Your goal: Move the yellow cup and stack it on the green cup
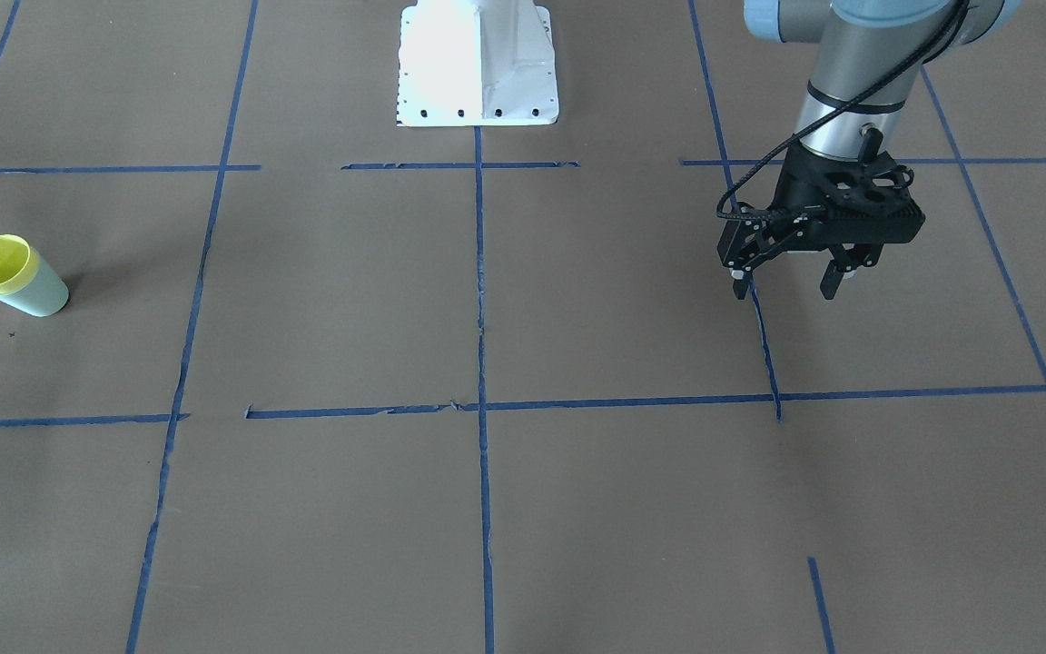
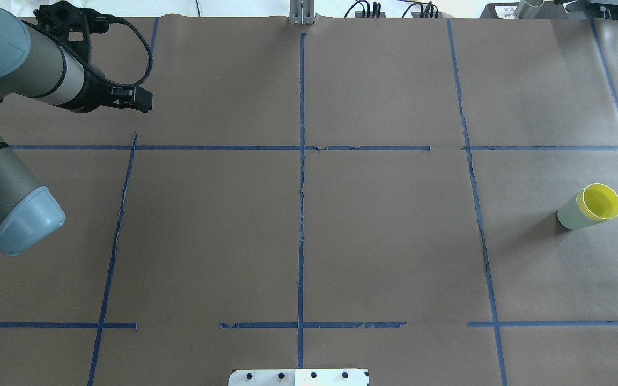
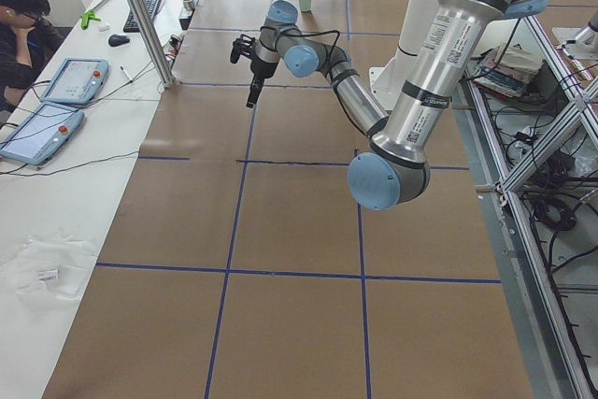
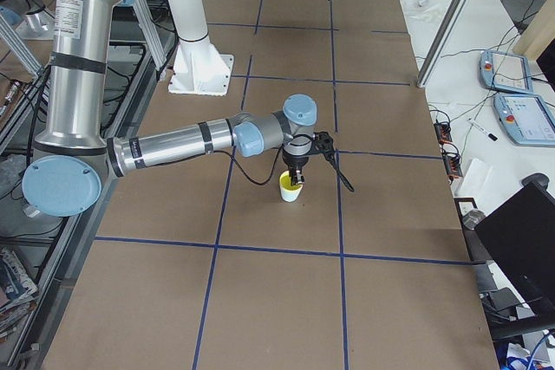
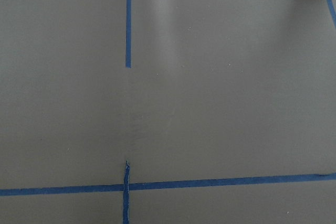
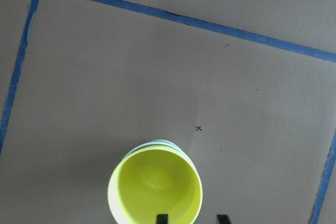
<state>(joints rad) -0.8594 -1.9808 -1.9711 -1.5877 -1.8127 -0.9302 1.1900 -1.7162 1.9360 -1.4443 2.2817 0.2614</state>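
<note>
yellow cup (image 2: 602, 203) nested upright inside green cup (image 2: 568, 215), out on robot's right end of paper-covered table (image 2: 384, 230). right gripper (image 6: 192, 217) just above, fingers slightly open, one tip over yellow interior, other outside rim, not pinching afaict. left gripper (image 1: 788, 280) well apart, spread, holding nothing, over blue tape line (image 1: 764, 345).

Brown paper (image 1: 332, 300) across table, blue tape (image 1: 479, 272) grid on it. One wavy strip directly under left pincer (image 1: 785, 291). White base plate (image 1: 478, 64) well off to its side, at table edge. Tiny x mark (image 6: 198, 128) on paper just ahead of right pincer (image 6: 192, 217). White bench (image 3: 56, 212) beyond left pincer, across table edge: seated operator (image 3: 23, 16), two pendants (image 3: 70, 81), keyboard (image 3: 149, 2), mouse (image 3: 118, 40). Metal post (image 3: 145, 16) nearest the pincer.
</note>
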